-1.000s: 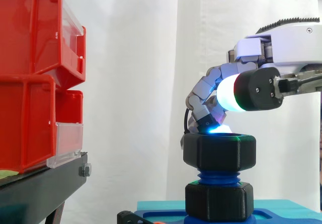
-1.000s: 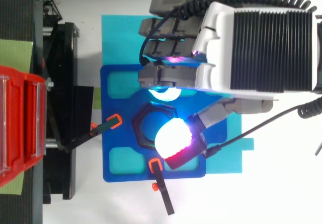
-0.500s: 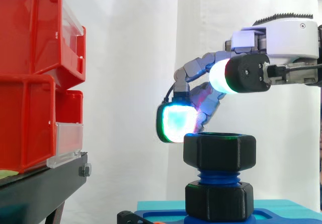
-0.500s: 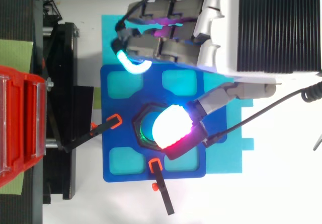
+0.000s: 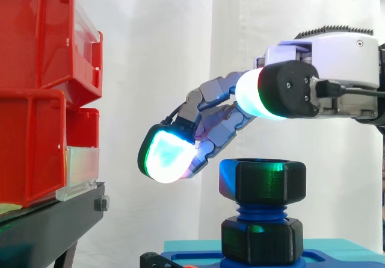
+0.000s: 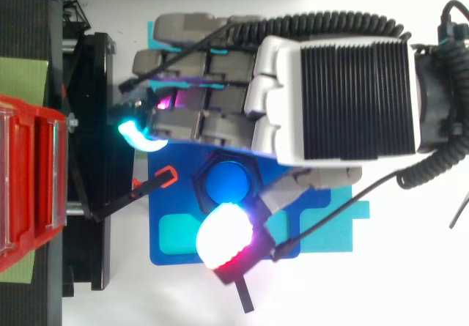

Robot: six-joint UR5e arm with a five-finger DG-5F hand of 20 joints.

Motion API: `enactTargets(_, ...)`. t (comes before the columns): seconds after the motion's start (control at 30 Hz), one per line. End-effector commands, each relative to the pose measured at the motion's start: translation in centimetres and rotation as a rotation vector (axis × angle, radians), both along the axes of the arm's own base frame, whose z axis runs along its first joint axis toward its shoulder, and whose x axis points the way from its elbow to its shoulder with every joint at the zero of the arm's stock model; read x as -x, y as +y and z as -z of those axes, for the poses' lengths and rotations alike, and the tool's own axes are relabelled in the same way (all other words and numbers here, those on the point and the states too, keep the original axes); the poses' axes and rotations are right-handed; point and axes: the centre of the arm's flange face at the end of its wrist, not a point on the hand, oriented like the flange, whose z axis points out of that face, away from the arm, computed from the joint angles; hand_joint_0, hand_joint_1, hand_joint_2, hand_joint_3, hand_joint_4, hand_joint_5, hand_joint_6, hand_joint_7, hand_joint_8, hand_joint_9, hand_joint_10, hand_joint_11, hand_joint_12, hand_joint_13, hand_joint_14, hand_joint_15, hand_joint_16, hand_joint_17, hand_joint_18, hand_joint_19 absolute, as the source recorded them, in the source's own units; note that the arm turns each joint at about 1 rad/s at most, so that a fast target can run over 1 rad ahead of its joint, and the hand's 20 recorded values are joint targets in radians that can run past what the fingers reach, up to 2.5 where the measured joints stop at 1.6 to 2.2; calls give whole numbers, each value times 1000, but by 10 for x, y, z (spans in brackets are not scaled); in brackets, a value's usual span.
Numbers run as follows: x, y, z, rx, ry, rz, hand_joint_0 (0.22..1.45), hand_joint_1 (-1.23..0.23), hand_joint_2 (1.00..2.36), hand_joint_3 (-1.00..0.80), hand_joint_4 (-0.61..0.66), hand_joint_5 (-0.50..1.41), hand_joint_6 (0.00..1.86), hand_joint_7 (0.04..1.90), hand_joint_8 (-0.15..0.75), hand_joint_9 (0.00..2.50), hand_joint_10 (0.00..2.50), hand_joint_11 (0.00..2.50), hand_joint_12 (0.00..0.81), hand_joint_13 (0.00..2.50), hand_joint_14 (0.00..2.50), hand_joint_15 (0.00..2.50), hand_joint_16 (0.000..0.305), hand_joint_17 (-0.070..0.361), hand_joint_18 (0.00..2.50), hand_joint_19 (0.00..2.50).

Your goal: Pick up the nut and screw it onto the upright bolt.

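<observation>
White curtain (image 5: 150,69) behind; hand (image 5: 343,57) hovers above nut (image 5: 263,180) on bolt (image 5: 260,211), fingers straight, empty.

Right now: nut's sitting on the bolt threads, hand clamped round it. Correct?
Not quite. The nut does sit on the bolt threads, but the hand is open, not clamped: the side view shows its fingers stretched out above the nut, clear of it.

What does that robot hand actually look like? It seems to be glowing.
The hand has a smooth white shell with a black ribbed panel across its back. Its fingers are chains of grey blocks, one finger ending in a thick rounded glowing pad, cyan-white. The thumb's pad glows white with a red edge and sits on a black cap.
</observation>
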Motion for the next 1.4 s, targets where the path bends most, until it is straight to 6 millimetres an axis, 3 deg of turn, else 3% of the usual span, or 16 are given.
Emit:
enactTargets(0.0,-1,12,-1,-12,8,-15,518,-11,1000,-500,210,-128,503,752,228,633,0,0,311,404,0,0,38,86,218,12)
enactTargets(0.17,0,29,0,-26,28,-39,520,-5,1000,-500,229,-114,503,846,239,623,0,0,317,401,0,0,38,86,205,8)
enactTargets(0.63,1,34,0,-24,37,-50,526,-17,1000,-500,256,-93,504,995,250,628,0,0,318,402,0,0,38,86,202,8)
enactTargets(0.77,3,28,3,-22,49,-51,530,-32,1000,-500,279,-80,504,1019,216,660,0,0,282,404,0,0,31,70,157,0)
enactTargets(0.9,3,24,2,-12,46,-71,535,-53,1000,-500,262,-66,504,1167,221,688,0,0,240,428,0,0,25,57,140,0)
enactTargets(1.37,5,-1,2,8,38,-72,541,-65,1000,-500,229,-27,502,1387,263,813,0,0,209,529,0,0,19,43,210,0)
